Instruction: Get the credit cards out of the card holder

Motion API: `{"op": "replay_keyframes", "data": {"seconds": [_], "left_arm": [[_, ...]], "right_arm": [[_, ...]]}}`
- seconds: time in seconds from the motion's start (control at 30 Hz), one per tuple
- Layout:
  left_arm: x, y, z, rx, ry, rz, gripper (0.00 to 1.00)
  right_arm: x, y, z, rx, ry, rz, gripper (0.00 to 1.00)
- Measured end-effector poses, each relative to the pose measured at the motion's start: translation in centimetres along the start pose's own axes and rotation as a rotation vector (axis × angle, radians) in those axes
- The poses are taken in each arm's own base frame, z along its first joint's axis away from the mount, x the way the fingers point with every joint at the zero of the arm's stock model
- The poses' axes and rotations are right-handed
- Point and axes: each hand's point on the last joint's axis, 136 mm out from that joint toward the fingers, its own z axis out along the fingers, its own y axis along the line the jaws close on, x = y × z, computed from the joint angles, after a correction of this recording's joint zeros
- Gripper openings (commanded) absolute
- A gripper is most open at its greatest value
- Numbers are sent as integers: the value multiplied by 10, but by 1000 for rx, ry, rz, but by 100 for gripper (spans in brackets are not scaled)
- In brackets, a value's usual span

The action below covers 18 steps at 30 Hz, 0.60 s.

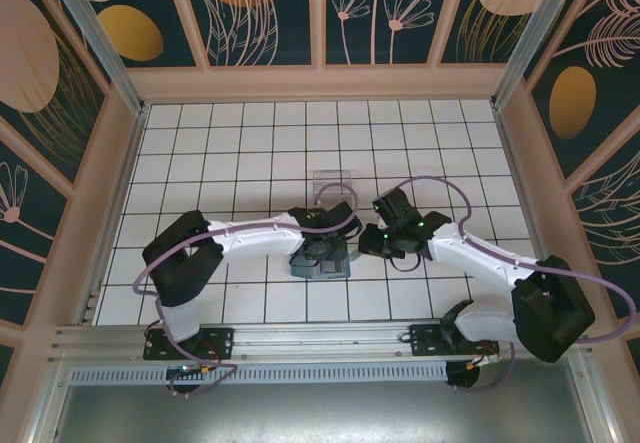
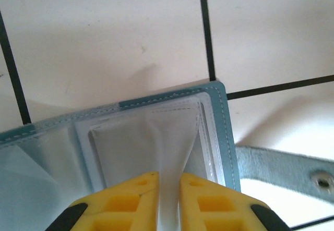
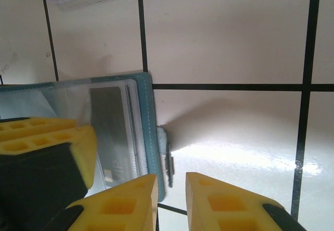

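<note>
Left gripper [image 2: 168,185], pinching clear sleeve [image 2: 175,137], card holder [image 2: 225,137] directly beneath

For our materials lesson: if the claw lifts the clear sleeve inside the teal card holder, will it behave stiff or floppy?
Probably floppy: the clear sleeve tents into a peak where the left claw pinches it. The card holder looks thin and light, so it may lift along too. Its glossy surface could slip free.

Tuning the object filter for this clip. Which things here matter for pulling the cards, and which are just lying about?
Job: card holder, credit card in its sleeve, left tool, right tool.
Lying about: clear plastic tray, beyond the card holder; tiled table.
</note>
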Motion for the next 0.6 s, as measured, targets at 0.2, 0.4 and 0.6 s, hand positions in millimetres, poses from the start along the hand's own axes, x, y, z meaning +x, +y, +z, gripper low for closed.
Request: {"op": "replay_keyframes", "data": {"seconds": [0.2,0.4,0.6], "left_arm": [[-3,-4,-14,77,-42,-29,17],[1,4,-22,111,-58,-60,20],[9,15,-21,118,-58,-83,26]], "right_arm": [[-6,7,-6,-10,-11,4,22],[-15,25,-15,-34,-33,-17,22],[-12,46,-12,-57,-9,-41,22]]}}
